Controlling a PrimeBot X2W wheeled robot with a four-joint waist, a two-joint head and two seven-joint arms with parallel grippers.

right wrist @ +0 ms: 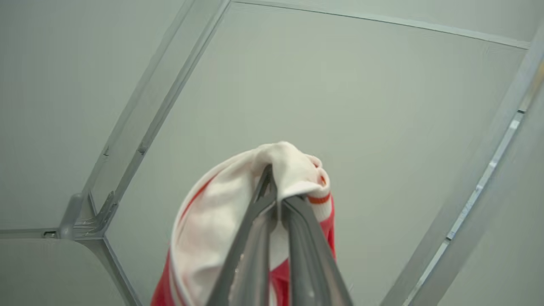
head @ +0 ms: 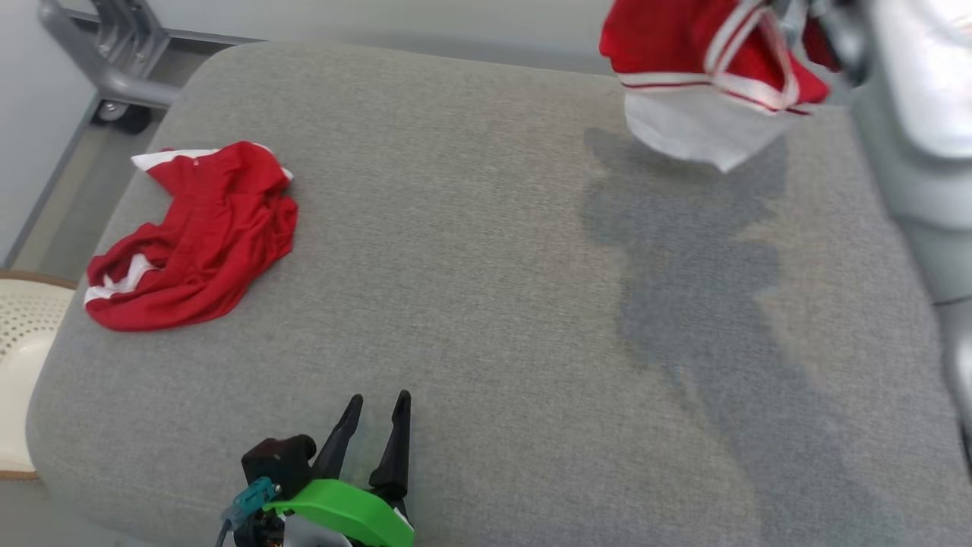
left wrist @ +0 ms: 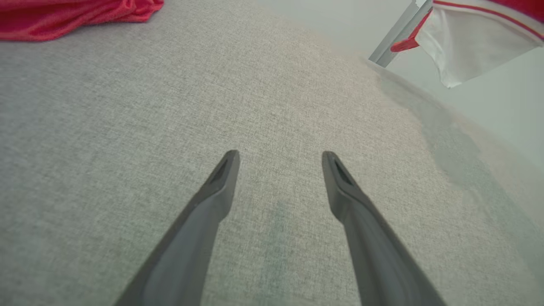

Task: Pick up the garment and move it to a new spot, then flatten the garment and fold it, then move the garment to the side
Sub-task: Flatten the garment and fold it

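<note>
2 garments counted. 1 red-and-white garment (head: 695, 121) held aloft over far right corner of grey cushion (head: 471, 266), clear of cloth, shadow (head: 683, 251) cast beneath. 1 red garment (head: 197, 235) seen crumpled near left edge. 2 grippers counted: right gripper (right wrist: 276, 199) pressed together, white fold of garment pinched; left gripper (left wrist: 280, 155) spread, nothing held, poised over near edge. Cushion covered in woven grey fabric, corners rounded. Grey metal frame (head: 114, 68) seen past far left corner; cream perforated object (head: 23, 334) beside left edge.

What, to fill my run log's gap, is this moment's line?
right gripper: shut on garment, aloft | left gripper: open, empty
</note>
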